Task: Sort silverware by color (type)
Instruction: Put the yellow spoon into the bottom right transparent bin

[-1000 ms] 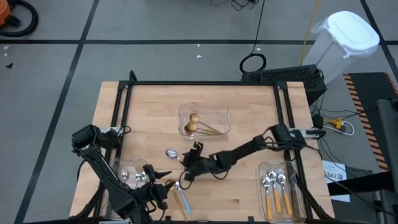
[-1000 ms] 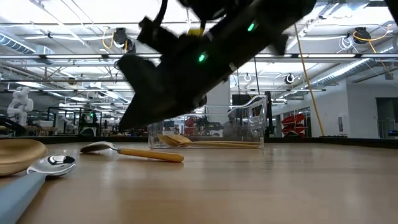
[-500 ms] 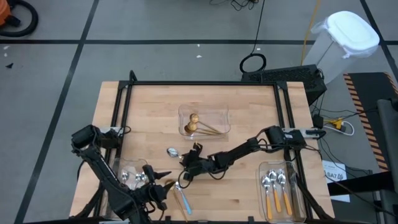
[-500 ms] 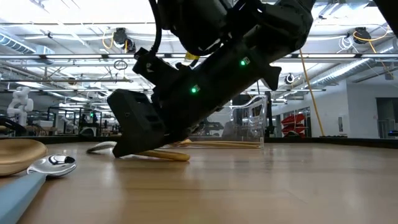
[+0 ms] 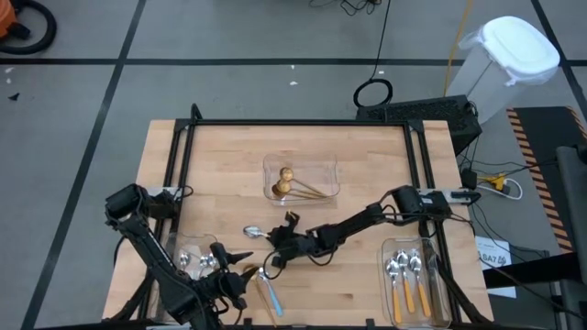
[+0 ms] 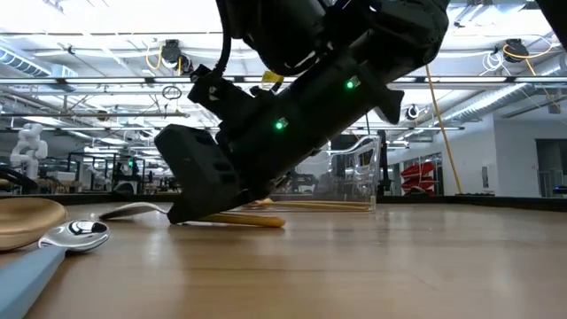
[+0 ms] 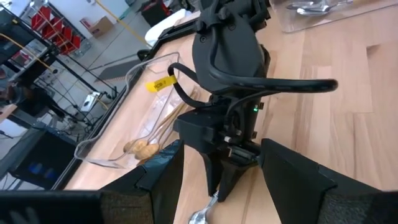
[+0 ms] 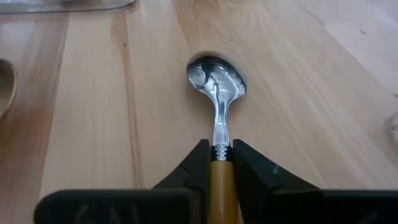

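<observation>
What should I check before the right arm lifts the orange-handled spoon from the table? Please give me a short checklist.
1. Right gripper jaws closed on the orange-handled spoon: ok, both sides press the handle just behind the silver neck.
2. Spoon centred in the jaws: ok in the right wrist view.
3. Spoon off the table: not ok, the bowl lies on the wood.
4. Tray of orange-handled spoons ready at the right edge: ok, it holds three spoons with room beside them.
5. Left gripper out of the lift path: cannot tell; it sits close by, next to the blue-handled spoon.
6. Grip firm enough not to slip: cannot tell.
</observation>
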You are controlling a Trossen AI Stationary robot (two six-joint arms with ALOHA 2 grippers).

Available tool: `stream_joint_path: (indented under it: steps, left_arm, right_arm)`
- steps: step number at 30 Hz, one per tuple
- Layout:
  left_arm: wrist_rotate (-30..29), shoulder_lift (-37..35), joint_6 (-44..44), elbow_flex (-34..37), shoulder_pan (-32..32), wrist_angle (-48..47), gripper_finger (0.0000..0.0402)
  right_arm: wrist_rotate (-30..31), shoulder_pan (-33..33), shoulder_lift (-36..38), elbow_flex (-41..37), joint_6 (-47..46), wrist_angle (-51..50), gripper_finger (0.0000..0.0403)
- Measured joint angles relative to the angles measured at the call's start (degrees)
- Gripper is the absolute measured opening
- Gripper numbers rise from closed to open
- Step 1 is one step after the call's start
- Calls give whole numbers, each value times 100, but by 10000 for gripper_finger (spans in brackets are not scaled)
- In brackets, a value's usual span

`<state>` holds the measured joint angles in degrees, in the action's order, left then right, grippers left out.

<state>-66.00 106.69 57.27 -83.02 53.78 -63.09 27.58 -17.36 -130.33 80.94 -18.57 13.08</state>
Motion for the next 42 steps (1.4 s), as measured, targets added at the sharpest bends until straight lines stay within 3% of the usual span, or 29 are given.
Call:
stream_joint_path:
  steps: [8, 20, 27, 33, 37, 42]
  left_arm:
    - [-2, 0, 49, 0, 0, 26, 211]
    - [-125, 0, -2, 2, 0, 24, 211]
    - [-251, 0, -20, 2, 0, 216, 211]
    - [-304, 0, -625, 2, 0, 818, 211]
    - [-304, 0, -1209, 2, -13, 1349, 211]
    - [-302, 0, -1774, 2, -11, 1816, 211]
  right_arm:
    - [-24, -486, 741, -27, 266, -650, 42]
    - [1789, -1529, 2148, -15, -335, -3131, 42]
    - [2549, -2362, 2492, -15, -1598, -4276, 42]
    - [2855, -2884, 2490, -19, -2413, -4168, 42]
    - [3109, -3081, 2488, -148, -2390, -3730, 42]
    - [3125, -3222, 2486, -179, -2533, -3864, 42]
